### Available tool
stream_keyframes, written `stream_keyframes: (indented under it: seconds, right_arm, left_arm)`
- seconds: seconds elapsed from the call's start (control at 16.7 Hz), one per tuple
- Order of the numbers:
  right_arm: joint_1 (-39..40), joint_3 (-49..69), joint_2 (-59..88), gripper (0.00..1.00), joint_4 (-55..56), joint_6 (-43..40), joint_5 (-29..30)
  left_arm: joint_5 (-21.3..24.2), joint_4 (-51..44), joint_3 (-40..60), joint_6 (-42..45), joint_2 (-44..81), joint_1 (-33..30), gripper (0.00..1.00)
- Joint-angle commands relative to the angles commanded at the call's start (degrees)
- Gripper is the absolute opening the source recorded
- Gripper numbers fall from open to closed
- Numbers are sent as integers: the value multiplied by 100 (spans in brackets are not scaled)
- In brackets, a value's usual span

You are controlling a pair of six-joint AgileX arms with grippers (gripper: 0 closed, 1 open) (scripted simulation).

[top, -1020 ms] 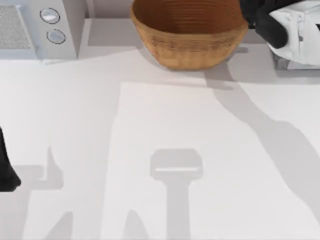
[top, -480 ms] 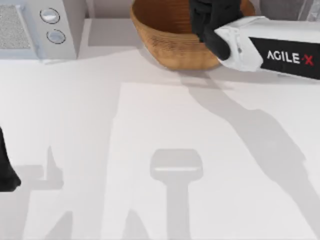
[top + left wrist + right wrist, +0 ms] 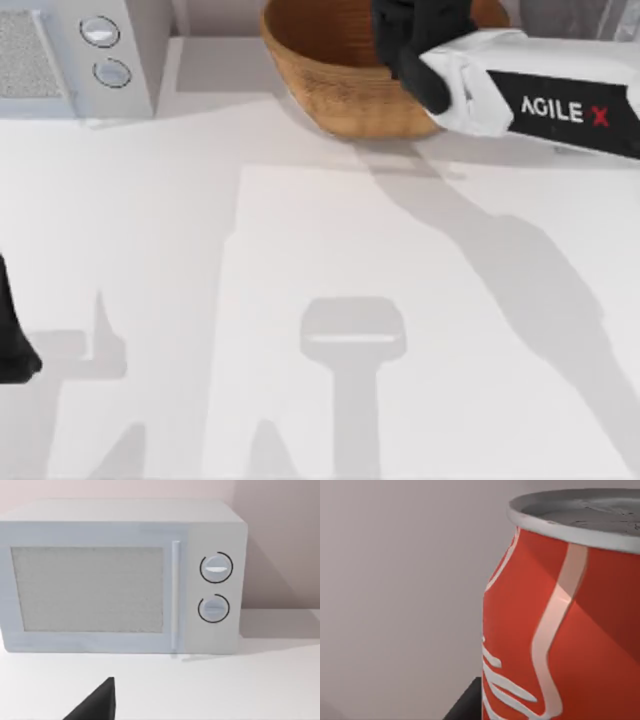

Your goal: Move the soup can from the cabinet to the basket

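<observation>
Right claw (image 3: 415, 45) over basket (image 3: 340, 95), fingers hidden behind wrist.

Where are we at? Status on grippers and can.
Right gripper over the basket, soup can close against its wrist camera. Left arm parked at table's left edge. White microwave far left, not in the way.

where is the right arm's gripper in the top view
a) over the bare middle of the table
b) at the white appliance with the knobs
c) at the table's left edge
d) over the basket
d: in the top view the right gripper sits above the basket at the far side of the table, and its wrist view has the soup can close up.
</observation>
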Motion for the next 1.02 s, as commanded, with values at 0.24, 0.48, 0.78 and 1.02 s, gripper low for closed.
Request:
stream_keyframes:
  seconds: [0.24, 0.48, 0.78, 1.02]
  right_arm:
    - [-52, 256, 190, 0, -46, -9, -44]
    - [-52, 256, 190, 15, -46, -9, -44]
    - [-52, 256, 190, 53, -46, -9, -44]
    - [-52, 256, 190, 83, -46, -9, -44]
  left_arm:
    - [0, 0, 0, 0, 0, 0, 100]
    - [0, 0, 0, 0, 0, 0, 100]
    - [0, 0, 0, 0, 0, 0, 100]
    - [0, 0, 0, 0, 0, 0, 100]
